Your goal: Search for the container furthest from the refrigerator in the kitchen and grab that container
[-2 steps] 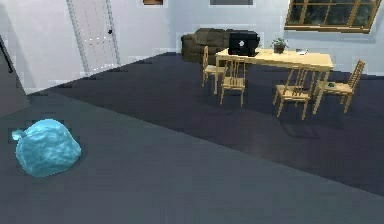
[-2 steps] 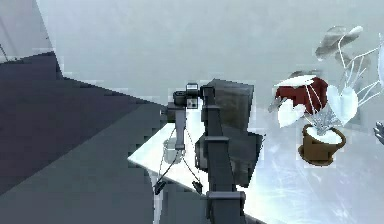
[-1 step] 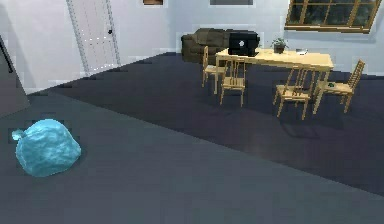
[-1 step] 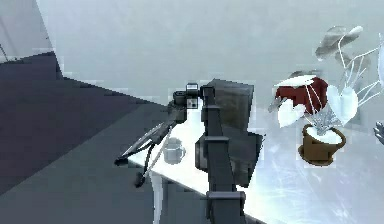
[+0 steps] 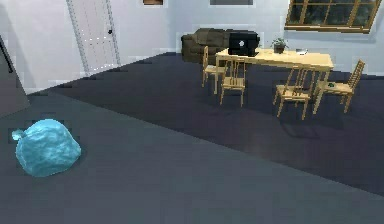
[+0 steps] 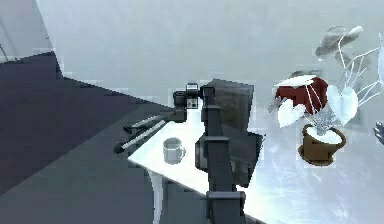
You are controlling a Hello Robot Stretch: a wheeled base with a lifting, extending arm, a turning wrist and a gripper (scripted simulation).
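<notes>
Jaws at the dark square arm's (image 6: pixel 222 170) far end; spread and load I cannot tell. White handled mug (image 6: pixel 173 151), likely my container, stands upright on the white bench (image 6: pixel 188 170), short of them, left of the arm.

Ahead of you, a bag (image 5: pixel 48 147) lies on the floor at the forward view's left. A door (image 5: pixel 92 35) stands in the far wall, and a sofa (image 5: pixel 205 42) sits against the next wall to its right. Right of the sofa stands a table (image 5: pixel 300 60) with chairs (image 5: pixel 233 80) around it. A box (image 5: pixel 242 43) and a plant (image 5: pixel 279 45) sit on it.

In the arm side view, a mug (image 6: pixel 174 151) rests on a desk (image 6: pixel 180 172). Your arm's wrist is behind it, and a potted plant (image 6: pixel 320 130) stands to the right.
</notes>
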